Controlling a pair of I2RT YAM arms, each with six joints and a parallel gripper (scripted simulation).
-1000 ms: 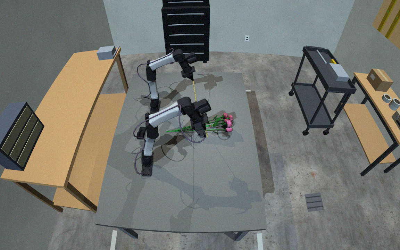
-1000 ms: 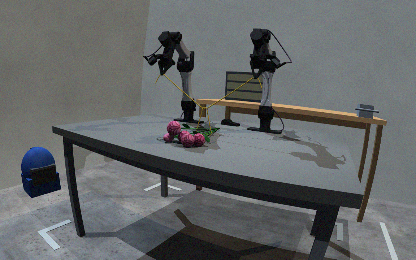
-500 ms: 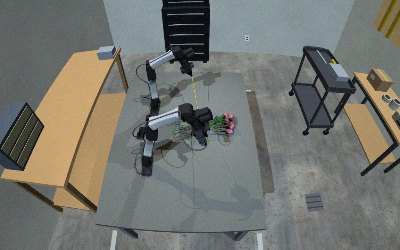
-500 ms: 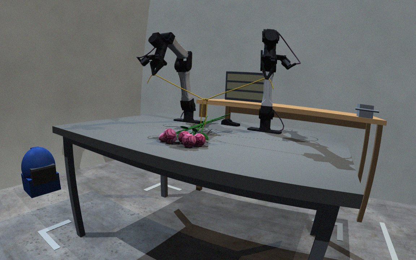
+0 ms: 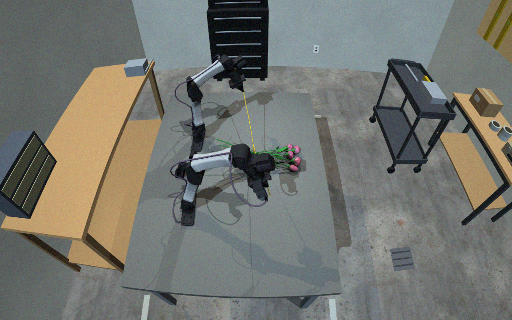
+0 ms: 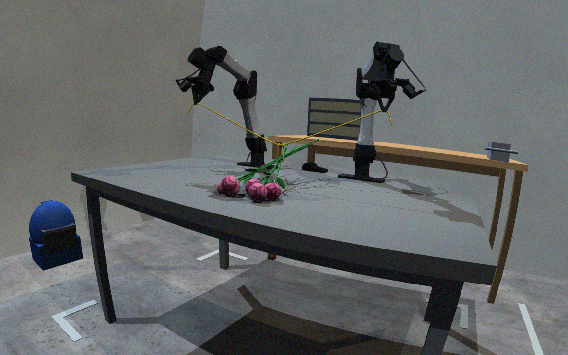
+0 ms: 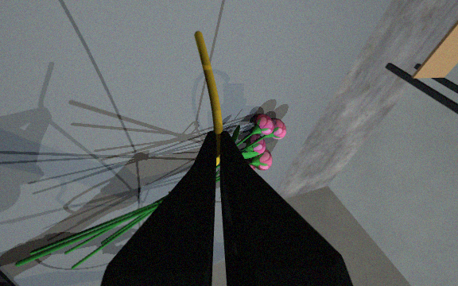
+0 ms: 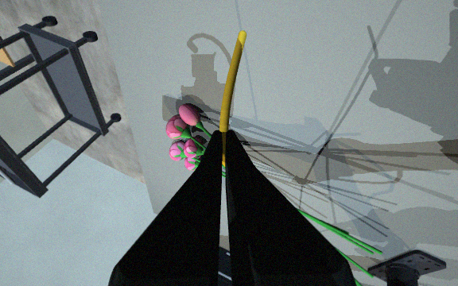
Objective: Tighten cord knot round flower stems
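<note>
My left gripper (image 5: pixel 243 91) (image 6: pixel 384 110) (image 7: pixel 217 141) is shut on one end of the yellow cord (image 5: pixel 248 119) (image 6: pixel 330 128) (image 7: pixel 213 95). My right gripper (image 5: pixel 267 186) (image 6: pixel 195 103) (image 8: pixel 223 139) is shut on the other end. The cord runs straight from both raised grippers to a knot (image 6: pixel 280 144) above the table, and a narrow loop hangs below it around green stems. The stem ends are lifted and spread; the pink flower heads (image 5: pixel 297 150) (image 6: pixel 258 192) (image 7: pixel 265 160) (image 8: pixel 189 114) rest low at the table. Whether every stem is inside the loop is unclear.
The grey table (image 5: pixel 290 246) (image 6: pixel 365 211) carries both arm bases, with a small black object (image 6: pixel 314 167) between them. A wooden bench (image 5: pixel 78 119) stands behind the bases. A black cart (image 5: pixel 399 135) stands beyond the flower-head side.
</note>
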